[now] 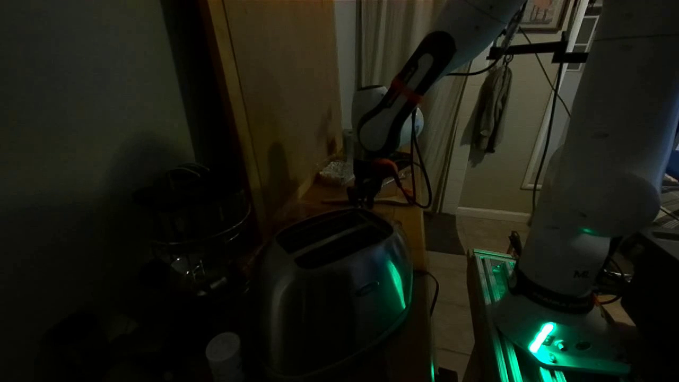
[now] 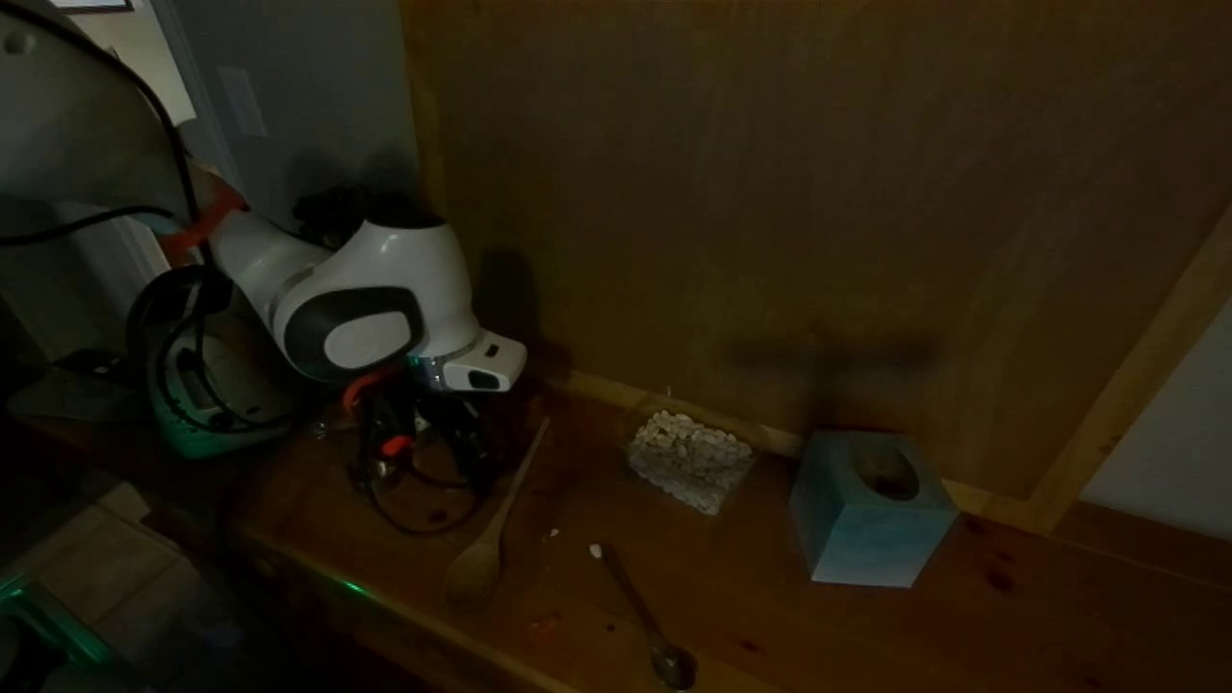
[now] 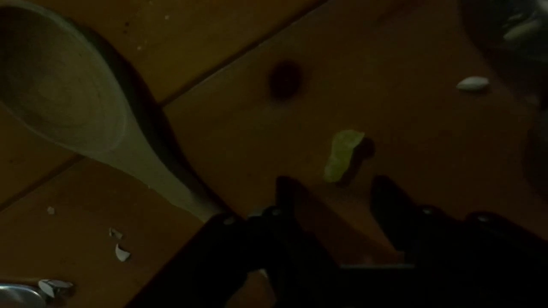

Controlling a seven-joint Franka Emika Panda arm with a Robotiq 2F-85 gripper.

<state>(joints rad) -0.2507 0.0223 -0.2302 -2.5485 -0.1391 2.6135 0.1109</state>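
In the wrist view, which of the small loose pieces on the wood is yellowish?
The curved piece, just ahead of the open gripper; the oval piece upper right and the chips lower left look whitish.

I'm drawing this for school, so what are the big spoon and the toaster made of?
The big spoon looks like plain, dull wood: it's tan, with faint curved grain lines in its bowl. The toaster looks like smooth, shiny metal, maybe steel, because green light gleams off its side. It's too dark to be sure.
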